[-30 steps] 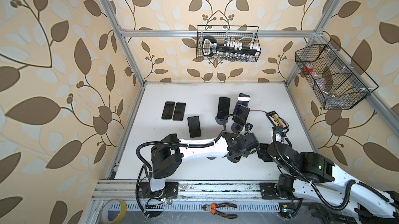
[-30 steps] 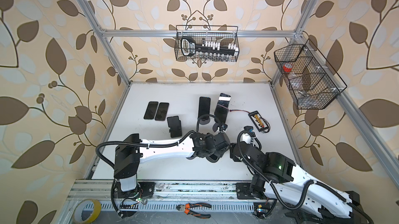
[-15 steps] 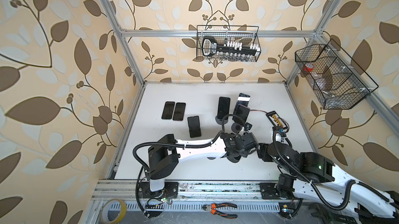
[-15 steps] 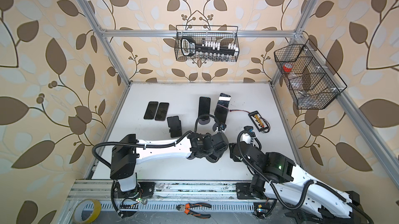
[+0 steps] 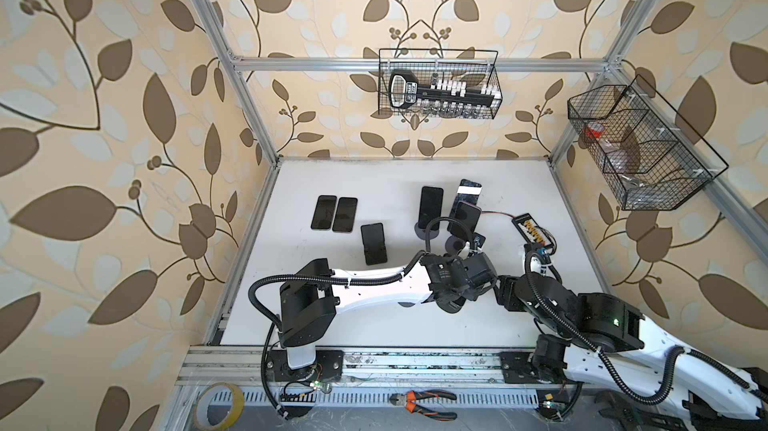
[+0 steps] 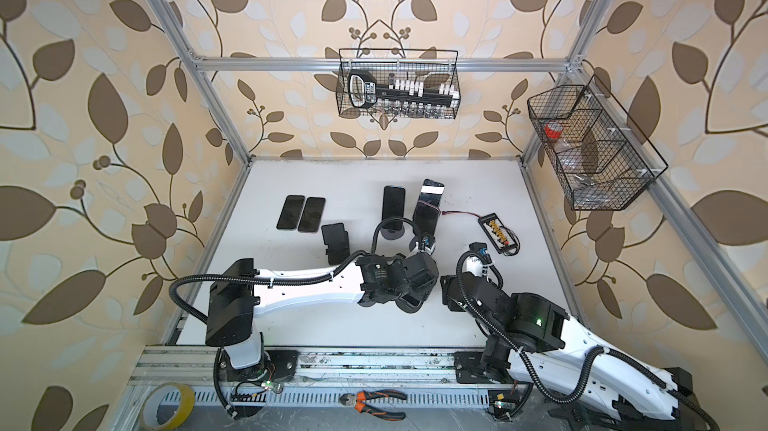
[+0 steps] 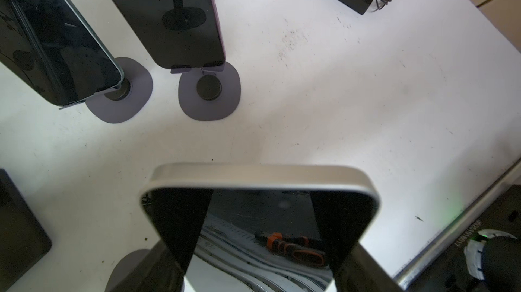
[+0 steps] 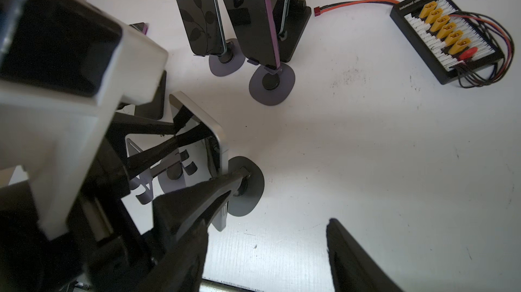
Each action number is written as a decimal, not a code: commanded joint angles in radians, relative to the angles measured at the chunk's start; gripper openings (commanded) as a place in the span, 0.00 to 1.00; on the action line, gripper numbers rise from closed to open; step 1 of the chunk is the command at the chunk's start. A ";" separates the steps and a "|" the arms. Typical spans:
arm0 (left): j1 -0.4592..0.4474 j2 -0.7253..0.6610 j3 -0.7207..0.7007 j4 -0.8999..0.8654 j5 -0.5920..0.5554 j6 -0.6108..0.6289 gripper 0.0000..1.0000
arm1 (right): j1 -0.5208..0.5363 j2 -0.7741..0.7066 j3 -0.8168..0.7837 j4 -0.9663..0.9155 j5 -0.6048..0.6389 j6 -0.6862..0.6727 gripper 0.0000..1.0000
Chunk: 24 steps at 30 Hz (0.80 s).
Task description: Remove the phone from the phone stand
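Step in hand: lift-off. Jaws of the left gripper (image 7: 259, 251) are closed on the silver-edged phone (image 7: 259, 176), its top end between them. Jaws of the right gripper (image 8: 287, 197) stand part-open, gripping nothing. Both its fingertips are clear of the phone stand (image 8: 253, 200), whose base lies on the worktop (image 8: 366, 149). Cannot tell whether the phone has cleared the cradle. Next move likely calls for drawing the phone up and away.

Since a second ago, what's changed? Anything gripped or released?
Barely anything. The left arm swung its elbow slightly toward its own left; the wrist hardly shifted. Nothing newly gripped or released: the left gripper stays shut on the phone, and the right gripper stays open with both fingertips clear of the phone stand. The other phones and the charging board are unmoved.
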<state>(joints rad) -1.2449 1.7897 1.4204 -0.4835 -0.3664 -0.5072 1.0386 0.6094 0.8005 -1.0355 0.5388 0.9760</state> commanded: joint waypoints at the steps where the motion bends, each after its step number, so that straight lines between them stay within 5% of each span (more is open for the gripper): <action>1: -0.013 -0.076 0.004 0.037 -0.014 -0.010 0.68 | -0.002 0.005 0.024 -0.005 -0.003 0.015 0.68; 24: -0.011 -0.213 0.011 0.000 -0.043 0.038 0.66 | -0.002 0.111 0.102 0.069 -0.029 -0.019 0.67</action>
<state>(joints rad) -1.2449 1.6520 1.4197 -0.4892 -0.3737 -0.4854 1.0386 0.7132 0.8726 -0.9871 0.5217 0.9630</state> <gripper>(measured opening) 0.732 0.671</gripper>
